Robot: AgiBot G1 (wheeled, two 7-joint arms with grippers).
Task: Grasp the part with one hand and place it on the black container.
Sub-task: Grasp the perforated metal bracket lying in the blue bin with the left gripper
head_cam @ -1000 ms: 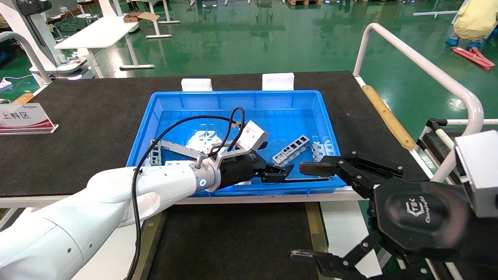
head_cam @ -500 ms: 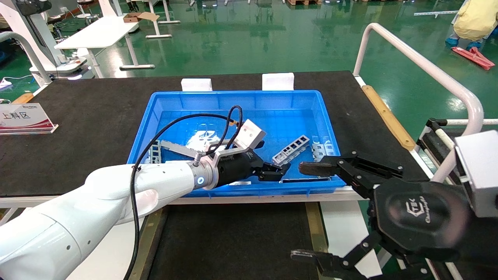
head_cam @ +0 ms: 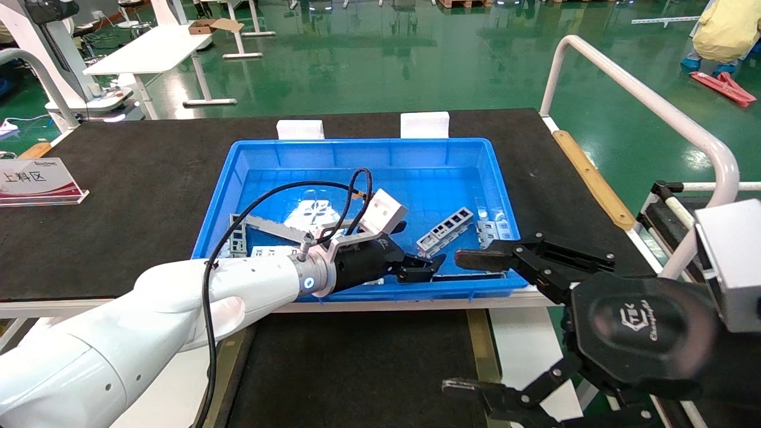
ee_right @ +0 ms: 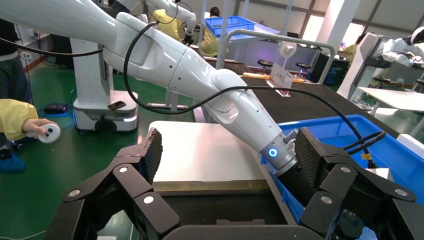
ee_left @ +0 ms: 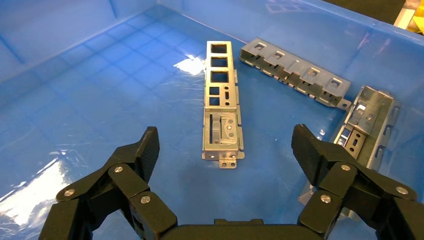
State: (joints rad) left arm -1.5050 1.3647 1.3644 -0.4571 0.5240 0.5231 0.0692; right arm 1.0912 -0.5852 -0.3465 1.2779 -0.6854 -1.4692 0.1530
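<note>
**Left end effector hangs open inside blue bin, windowed strip just ahead**

A blue plastic bin sits on a black-matted desk and holds a scatter of silver-grey metal pieces. The part, a slim ladder-like strip with a row of rectangular windows, lies flat and diagonal on the bin floor toward its right, near side. In the left wrist view the same strip shows three large square windows in line, then smaller cut-outs, and a tabbed end nearest the camera. Beside it lie a bracket with raised tabs and a short channel-shaped piece; a long plain strip and further plates rest on the bin's left side, partly behind the arm.

The left end effector is inside the bin near its front wall, jaws spread wide and holding nothing, its fingertips standing either side of the strip's tabbed end without touching it. The right end effector is held off the desk's near right corner, jaws likewise wide apart and empty.

A matte-black tray with bronze-coloured rails, the black container, lies in front of the bin, nearest the robot. A red-and-white placard on the desk's left reads "上料区". The right end effector's housing carries an embossed logo whose lettering cannot be made out.
</note>
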